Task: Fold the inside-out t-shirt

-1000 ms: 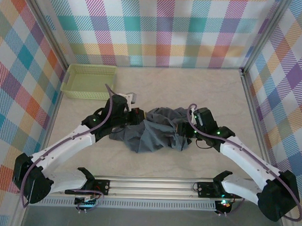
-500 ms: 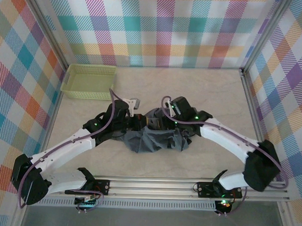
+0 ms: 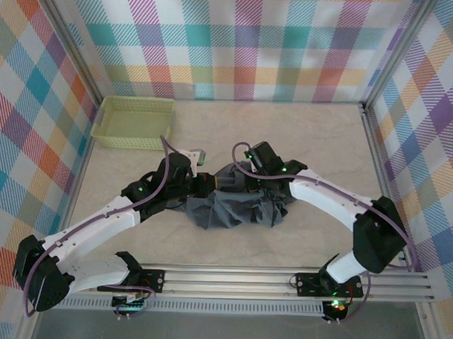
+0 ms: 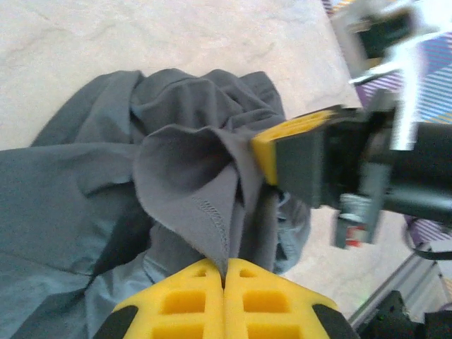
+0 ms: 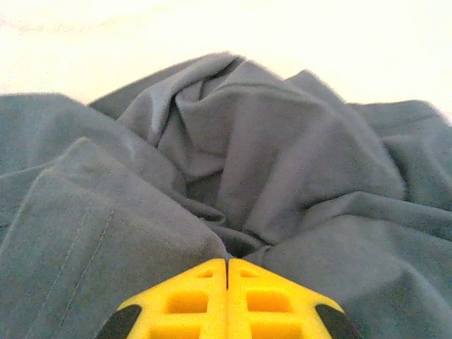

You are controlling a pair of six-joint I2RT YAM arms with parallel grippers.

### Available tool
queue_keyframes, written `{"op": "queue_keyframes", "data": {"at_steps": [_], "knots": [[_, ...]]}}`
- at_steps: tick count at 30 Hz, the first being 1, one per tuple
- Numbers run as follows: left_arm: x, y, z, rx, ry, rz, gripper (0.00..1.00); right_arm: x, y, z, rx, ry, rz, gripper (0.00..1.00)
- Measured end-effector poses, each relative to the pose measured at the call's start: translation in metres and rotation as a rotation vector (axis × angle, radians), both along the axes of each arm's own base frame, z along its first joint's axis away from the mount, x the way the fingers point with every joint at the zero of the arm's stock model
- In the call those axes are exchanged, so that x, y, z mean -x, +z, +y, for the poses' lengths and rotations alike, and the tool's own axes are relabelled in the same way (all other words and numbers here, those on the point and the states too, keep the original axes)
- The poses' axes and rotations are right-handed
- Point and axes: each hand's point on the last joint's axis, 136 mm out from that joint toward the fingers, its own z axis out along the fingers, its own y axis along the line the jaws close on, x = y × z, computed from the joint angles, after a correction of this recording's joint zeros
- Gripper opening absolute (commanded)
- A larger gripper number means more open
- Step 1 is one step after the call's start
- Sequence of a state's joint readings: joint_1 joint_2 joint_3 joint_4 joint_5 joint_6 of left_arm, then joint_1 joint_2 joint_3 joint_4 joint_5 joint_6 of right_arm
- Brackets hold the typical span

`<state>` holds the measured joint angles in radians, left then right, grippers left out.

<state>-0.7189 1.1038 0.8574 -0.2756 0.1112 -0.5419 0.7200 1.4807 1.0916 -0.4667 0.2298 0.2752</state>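
Note:
The inside-out t-shirt point(image 3: 236, 205) lies as a crumpled slate blue-grey heap in the middle of the table. My left gripper point(image 3: 209, 183) is at the heap's upper left edge. In the left wrist view, the left gripper point(image 4: 224, 267) is shut on a stitched hem of the t-shirt point(image 4: 180, 166), which is lifted into a peak. My right gripper point(image 3: 253, 176) sits close beside it over the heap's top, and one of its yellow fingers point(image 4: 286, 141) touches the same fold. In the right wrist view, the right gripper point(image 5: 227, 263) is shut on a crease of the t-shirt point(image 5: 282, 155).
A pale yellow-green mesh basket point(image 3: 131, 122) stands at the back left, apart from the cloth. Checked walls close off three sides. The rail carrying both arm bases point(image 3: 230, 277) runs along the near edge. Bare table point(image 3: 302, 135) stretches behind the shirt.
My right arm moved from the heap's right side a short way in over its top, closer to the left gripper, and its jaws closed on the cloth. The left gripper kept its hold, shifting slightly.

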Motion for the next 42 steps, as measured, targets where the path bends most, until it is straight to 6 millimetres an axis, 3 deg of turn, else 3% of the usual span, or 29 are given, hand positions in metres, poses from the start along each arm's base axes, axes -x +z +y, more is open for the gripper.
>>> {"op": "queue_keyframes", "data": {"at_steps": [5,7,11,15,16,19,21,25,31,35,38,42], "knots": [[-0.002,-0.007,0.006,-0.029,0.029,0.001,0.00,0.014,0.041,-0.032,-0.088,-0.067,-0.090,0.00],[-0.003,-0.011,0.008,-0.036,0.040,0.006,0.00,0.020,0.047,-0.050,-0.124,-0.115,-0.103,0.00],[-0.002,-0.019,0.008,-0.030,0.045,0.022,0.00,0.039,0.031,-0.082,-0.182,-0.212,-0.062,0.00],[-0.005,-0.025,0.000,-0.004,0.036,0.041,0.00,0.059,0.000,-0.091,-0.213,-0.259,0.029,0.00],[-0.005,-0.026,-0.002,0.002,0.032,0.043,0.00,0.062,-0.006,-0.092,-0.215,-0.268,0.049,0.00],[-0.004,-0.033,-0.008,0.016,0.009,0.063,0.00,0.070,-0.021,-0.092,-0.223,-0.287,0.104,0.20],[-0.003,-0.036,-0.014,0.025,-0.012,0.074,0.00,0.070,-0.022,-0.092,-0.231,-0.289,0.110,0.33],[0.003,-0.044,-0.025,0.026,-0.062,0.093,0.00,0.067,-0.014,-0.087,-0.219,-0.255,0.111,0.49],[0.018,-0.060,-0.028,0.006,-0.100,0.124,0.00,0.054,0.005,-0.061,-0.195,-0.150,0.082,0.59],[0.020,-0.063,-0.026,0.001,-0.100,0.130,0.00,0.057,0.002,-0.039,-0.157,-0.064,0.092,0.59],[0.020,-0.062,-0.026,0.004,-0.101,0.126,0.00,0.056,-0.011,-0.033,-0.117,-0.039,0.122,0.55],[0.020,-0.062,-0.026,0.004,-0.101,0.126,0.00,0.054,-0.027,-0.032,-0.076,-0.031,0.154,0.36]]}}
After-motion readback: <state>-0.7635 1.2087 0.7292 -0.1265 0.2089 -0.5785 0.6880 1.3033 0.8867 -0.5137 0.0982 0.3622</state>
